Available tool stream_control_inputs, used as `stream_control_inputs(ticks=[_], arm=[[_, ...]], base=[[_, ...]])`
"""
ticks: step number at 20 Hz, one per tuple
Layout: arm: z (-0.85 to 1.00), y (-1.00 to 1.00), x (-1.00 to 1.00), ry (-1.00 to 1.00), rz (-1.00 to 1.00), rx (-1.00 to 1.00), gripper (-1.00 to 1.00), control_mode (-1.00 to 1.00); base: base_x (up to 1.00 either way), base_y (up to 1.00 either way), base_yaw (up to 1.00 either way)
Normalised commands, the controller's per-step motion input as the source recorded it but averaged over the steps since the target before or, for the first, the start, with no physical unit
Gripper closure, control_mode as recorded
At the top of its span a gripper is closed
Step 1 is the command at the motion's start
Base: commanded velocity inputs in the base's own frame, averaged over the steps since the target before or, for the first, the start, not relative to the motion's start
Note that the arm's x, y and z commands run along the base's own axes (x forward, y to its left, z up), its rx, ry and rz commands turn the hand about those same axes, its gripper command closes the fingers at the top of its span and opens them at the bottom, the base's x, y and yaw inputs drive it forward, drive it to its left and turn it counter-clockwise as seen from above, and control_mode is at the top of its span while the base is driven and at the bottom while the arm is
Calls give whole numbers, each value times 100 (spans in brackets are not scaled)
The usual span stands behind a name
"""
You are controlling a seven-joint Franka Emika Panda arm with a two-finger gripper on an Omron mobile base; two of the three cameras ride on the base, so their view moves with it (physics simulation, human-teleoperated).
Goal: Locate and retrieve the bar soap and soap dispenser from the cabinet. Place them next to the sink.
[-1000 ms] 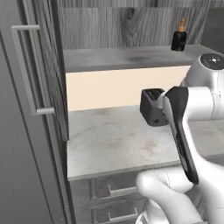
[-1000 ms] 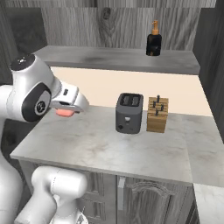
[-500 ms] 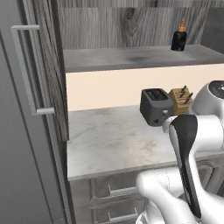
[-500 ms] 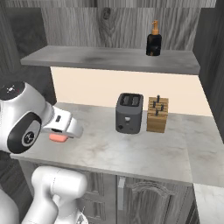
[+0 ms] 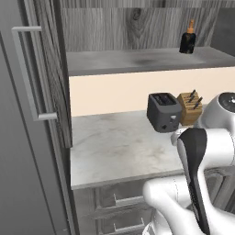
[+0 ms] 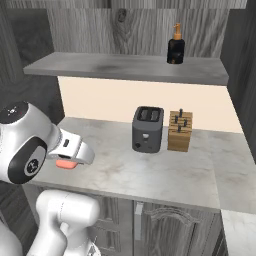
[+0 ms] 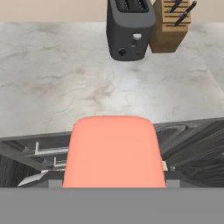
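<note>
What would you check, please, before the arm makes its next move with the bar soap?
1. Bar soap in the gripper: ok, it sits at the hand and its pink edge shows under the hand in the right base view.
2. Grip firmness: cannot tell, the fingertips are hidden by the bar.
3. Soap dispenser retrieved: not ok, it stands on the cabinet shelf.
4. Path clear of toaster and knife block: ok, both stand apart from the hand.
5. Sink location: cannot tell.

bar soap (image 7: 114,151) hides the fingertips; its lower end is cut off
</note>
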Motion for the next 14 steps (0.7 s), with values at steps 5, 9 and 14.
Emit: stream_control_inputs(ticks=[5, 9, 14], arm=[[0, 0, 0, 0, 0, 0, 100, 100], [0, 0, 0, 0, 0, 0, 100, 100], [0, 0, 0, 0, 0, 0, 100, 100]], base=[[4, 0, -10], [0, 0, -47], [0, 0, -48]])
